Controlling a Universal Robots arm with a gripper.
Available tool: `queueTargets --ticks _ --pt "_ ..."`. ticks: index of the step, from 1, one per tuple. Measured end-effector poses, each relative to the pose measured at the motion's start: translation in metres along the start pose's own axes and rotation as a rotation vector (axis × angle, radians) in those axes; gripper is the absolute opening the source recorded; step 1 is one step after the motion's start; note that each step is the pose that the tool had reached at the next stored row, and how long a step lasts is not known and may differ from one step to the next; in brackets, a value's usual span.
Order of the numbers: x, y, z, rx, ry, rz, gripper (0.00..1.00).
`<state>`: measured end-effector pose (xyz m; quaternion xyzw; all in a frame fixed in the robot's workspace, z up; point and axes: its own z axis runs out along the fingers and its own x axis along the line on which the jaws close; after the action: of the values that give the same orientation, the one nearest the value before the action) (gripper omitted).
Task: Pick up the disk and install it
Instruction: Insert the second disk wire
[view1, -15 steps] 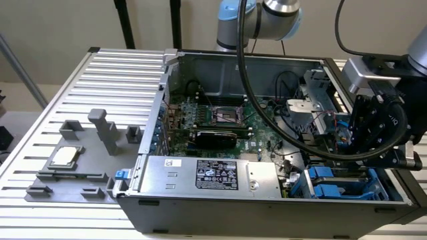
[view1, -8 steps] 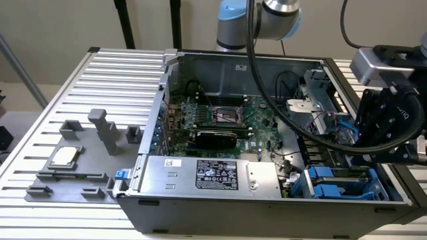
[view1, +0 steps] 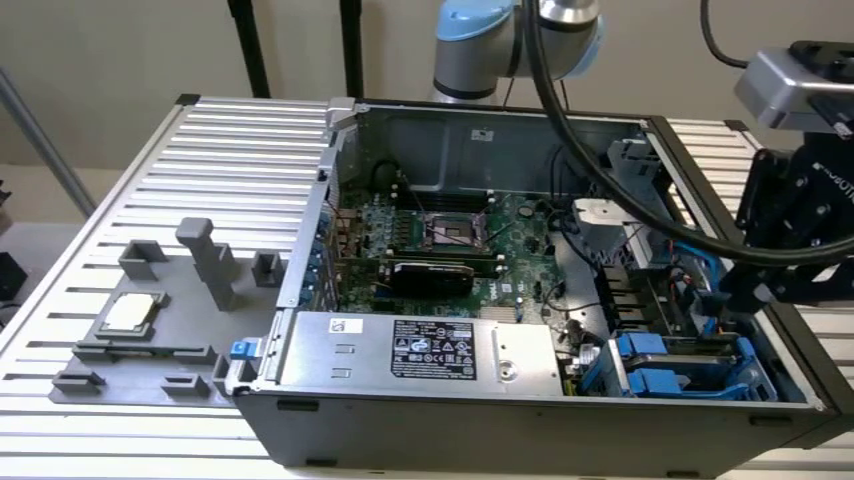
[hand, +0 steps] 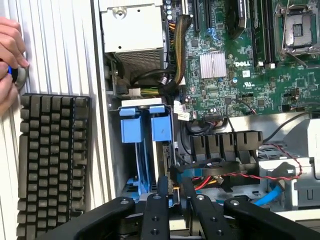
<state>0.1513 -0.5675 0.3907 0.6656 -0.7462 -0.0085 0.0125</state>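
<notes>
Ribbed aluminium makes up the tabletop (view1: 147, 160), filling the left half of the exterior view. On it, from centre to right, lies an opened grey computer case (view1: 534, 420) with its green motherboard (view1: 454, 240) bare in the middle and a silver power supply (view1: 414, 350) along the near edge. At the lower right of that view the disk (view1: 667, 365), in its bright blue carrier, sits upright in the case's drive bay. A grey fixture tray (view1: 147, 320) at the lower left holds a small square processor chip (view1: 130, 313). In the wrist view a black keyboard (hand: 52, 165) lies at the left, with a person's hand (hand: 11, 55) at the upper left edge. The gripper (hand: 175, 210) hangs close above the bay, its black fingers (hand: 156, 215) open, holding nothing.
</notes>
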Motion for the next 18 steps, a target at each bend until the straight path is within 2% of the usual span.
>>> queueTargets --ticks 3,7,9,10,13,17,18 --pt "-0.001 0.0035 0.0005 0.0053 0.0004 0.0 1.0" --pt "-0.002 0.0106 0.0049 0.0134 0.0045 0.0 1.0" --pt "-0.003 0.0127 0.0078 0.0162 0.0079 0.0 1.0" --pt "-0.005 0.0155 0.0133 0.0212 0.0144 0.001 1.0" --pt "-0.007 0.0157 0.0159 0.0227 0.0168 0.0 1.0" --pt "-0.007 0.0156 0.0186 0.0239 0.0267 0.001 1.0" --pt "-0.007 0.0156 0.0191 0.0241 0.0287 0.001 0.0"
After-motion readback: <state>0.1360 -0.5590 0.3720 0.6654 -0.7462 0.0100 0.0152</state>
